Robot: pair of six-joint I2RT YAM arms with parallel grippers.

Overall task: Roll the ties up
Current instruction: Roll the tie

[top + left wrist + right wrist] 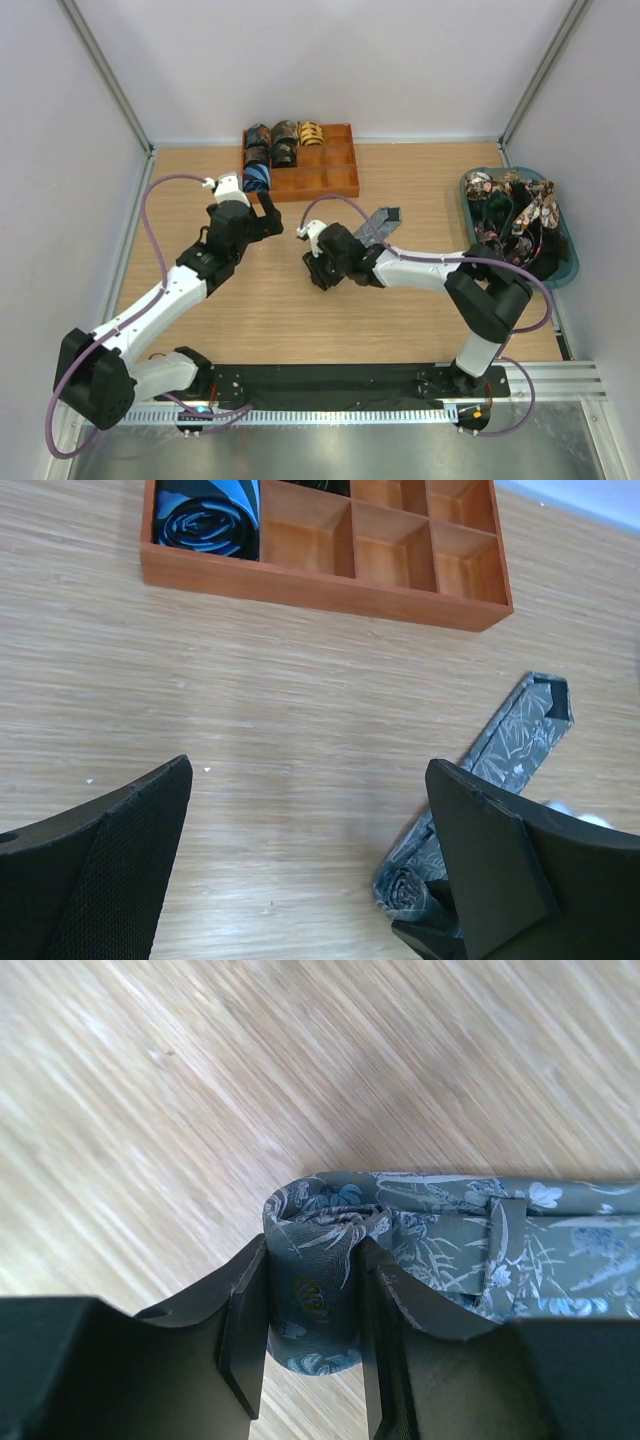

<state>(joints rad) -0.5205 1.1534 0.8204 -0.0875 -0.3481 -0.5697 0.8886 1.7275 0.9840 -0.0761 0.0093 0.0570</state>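
A grey-blue floral tie [480,1250] lies on the wooden table, one end wound into a small roll [312,1305]. My right gripper [312,1260] is shut on that roll, one finger on each side. From above, the tie's loose tail [380,222] runs back and to the right from the right gripper [320,272]. My left gripper [272,218] hovers open just in front of the tray, nothing between its fingers [100,865]. In the left wrist view the roll [408,888] shows beside the left gripper's [310,820] right finger. Several rolled ties, one of them blue [205,525], sit in the tray's left compartments.
The brown wooden compartment tray [335,187] stands at the back centre; its right compartments [400,555] hold nothing. A teal basket [570,262] at the right edge is piled with loose patterned ties [515,210]. Purple cables loop over both arms.
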